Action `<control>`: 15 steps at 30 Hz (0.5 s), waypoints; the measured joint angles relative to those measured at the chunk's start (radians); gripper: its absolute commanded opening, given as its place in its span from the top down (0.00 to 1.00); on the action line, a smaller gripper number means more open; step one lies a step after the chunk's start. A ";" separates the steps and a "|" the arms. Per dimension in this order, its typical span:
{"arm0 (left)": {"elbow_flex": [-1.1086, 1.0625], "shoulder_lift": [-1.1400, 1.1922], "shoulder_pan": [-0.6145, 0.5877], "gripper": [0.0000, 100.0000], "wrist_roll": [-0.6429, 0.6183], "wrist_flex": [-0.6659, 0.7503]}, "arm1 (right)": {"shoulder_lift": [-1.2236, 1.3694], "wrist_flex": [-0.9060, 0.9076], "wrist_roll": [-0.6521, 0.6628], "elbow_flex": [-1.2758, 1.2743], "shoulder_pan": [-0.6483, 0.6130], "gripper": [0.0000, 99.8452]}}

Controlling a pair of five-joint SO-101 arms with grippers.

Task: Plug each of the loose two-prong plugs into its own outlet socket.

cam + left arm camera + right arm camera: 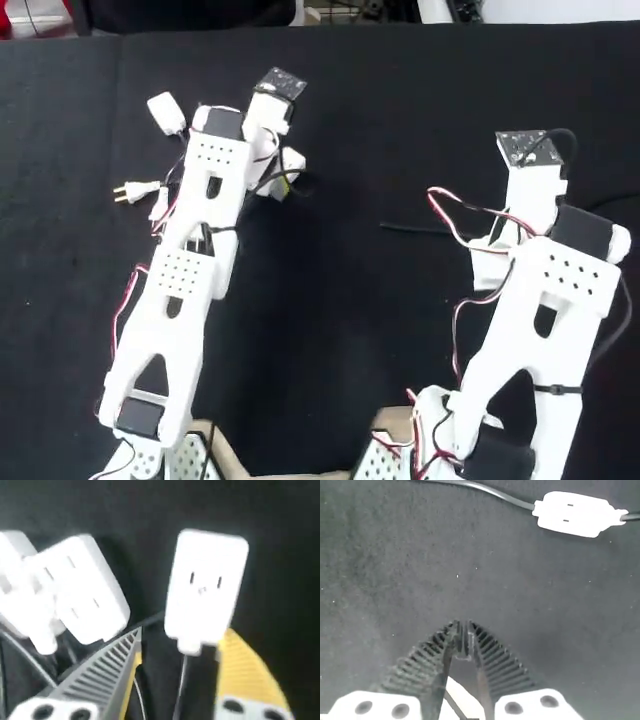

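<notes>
A white outlet socket [206,582] on a black cable faces my left wrist camera. My left gripper [180,635] is open, its grey finger [107,667] and yellow finger [245,665] either side of the socket's cable end. Beside it lie a white multi-slot outlet block [85,592] and another white piece [15,592]. From above, the left gripper [285,172] is at the far left-centre. A loose white two-prong plug [135,192] lies left of that arm, and a white outlet [165,110] lies beyond it. My right gripper [463,627] is shut well above the cloth, short of a white two-slot socket [577,512].
A black cloth [400,100] covers the whole table. A black cable [420,230] runs along it toward the right gripper [488,250]. Red, white and black servo wires loop beside both arms. The table's far edge runs along the back.
</notes>
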State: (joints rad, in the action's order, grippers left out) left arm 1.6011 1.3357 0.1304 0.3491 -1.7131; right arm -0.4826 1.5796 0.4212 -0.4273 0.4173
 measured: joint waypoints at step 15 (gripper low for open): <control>-0.230 -0.100 -0.006 0.97 0.005 -0.035 | 0.000 0.000 0.000 0.003 0.000 0.99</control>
State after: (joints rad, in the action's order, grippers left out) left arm 1.3709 1.2359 0.1243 0.3537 -1.7484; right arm -0.4826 1.5796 0.4212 -0.4242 0.4173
